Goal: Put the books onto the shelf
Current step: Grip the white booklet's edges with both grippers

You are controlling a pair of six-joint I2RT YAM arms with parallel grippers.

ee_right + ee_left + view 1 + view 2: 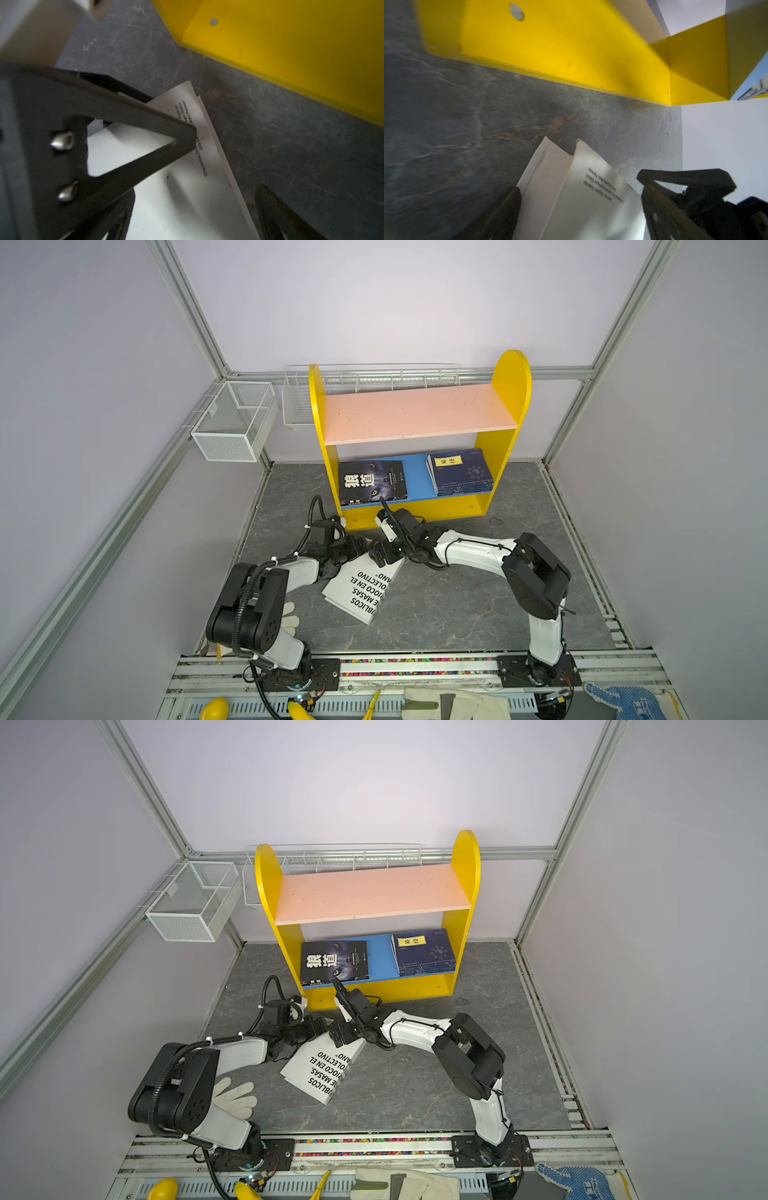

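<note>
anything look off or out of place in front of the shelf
Yes: the white book lies askew on the table in front of the shelf, not on it. In the left wrist view its cover stands apart from the pages at one corner, so it looks fanned open.

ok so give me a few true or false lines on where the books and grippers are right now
1. The pink upper board holds books. False: it is bare; the shelved books lie on the blue lower board.
2. The white book lies on the table in front of the shelf. True.
3. In both top views the wolf-eye book sits left of the navy stack. True.
4. The left gripper is shut on the white book. False: its jaws stand open, either side of the book's corner.
</note>
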